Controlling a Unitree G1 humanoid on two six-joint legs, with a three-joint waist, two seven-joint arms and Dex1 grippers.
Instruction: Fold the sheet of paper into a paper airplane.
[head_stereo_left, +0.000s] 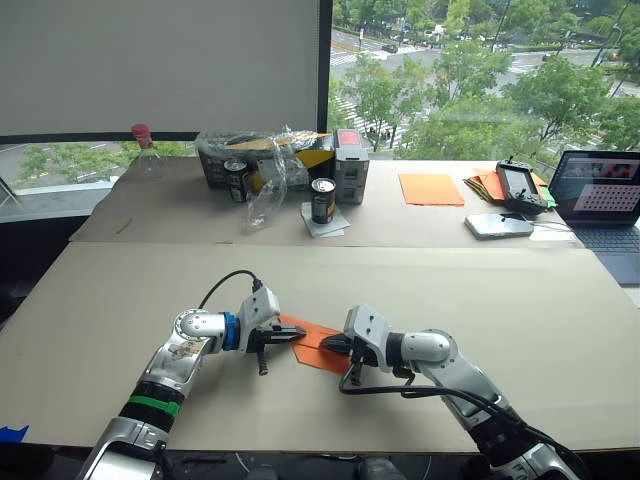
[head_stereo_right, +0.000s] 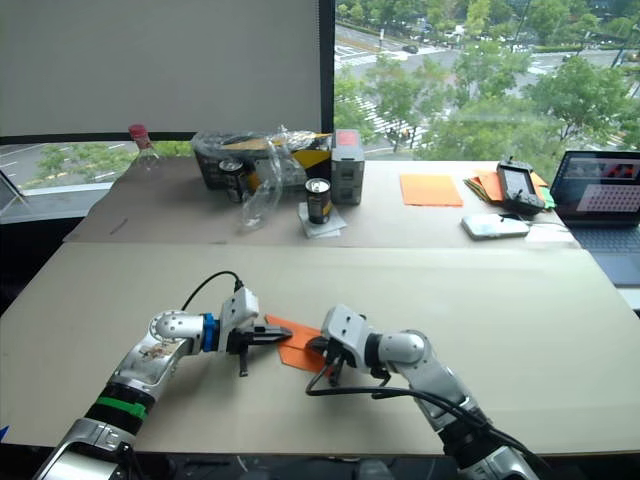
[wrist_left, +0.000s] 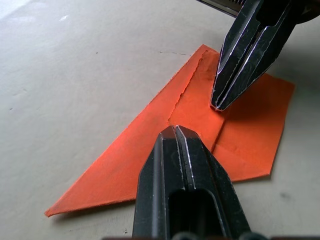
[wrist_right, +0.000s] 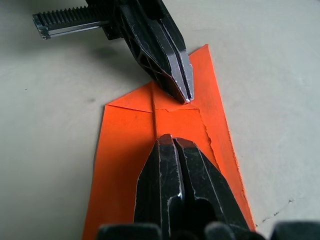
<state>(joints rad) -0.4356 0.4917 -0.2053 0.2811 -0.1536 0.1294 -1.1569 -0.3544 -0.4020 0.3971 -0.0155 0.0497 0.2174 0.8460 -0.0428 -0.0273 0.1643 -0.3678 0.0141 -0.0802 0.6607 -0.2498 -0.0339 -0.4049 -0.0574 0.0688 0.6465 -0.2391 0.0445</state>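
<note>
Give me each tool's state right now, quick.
Left tool: closed, holding nothing, tip pressed on the sheet of paper.
Right tool: closed, holding nothing, tip also down on that folded sheet.

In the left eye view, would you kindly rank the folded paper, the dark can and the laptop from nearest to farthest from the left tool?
1. Folded paper: right under the left tool, mid-table.
2. Dark can: beyond it, at the back.
3. Laptop: far right corner.
</note>
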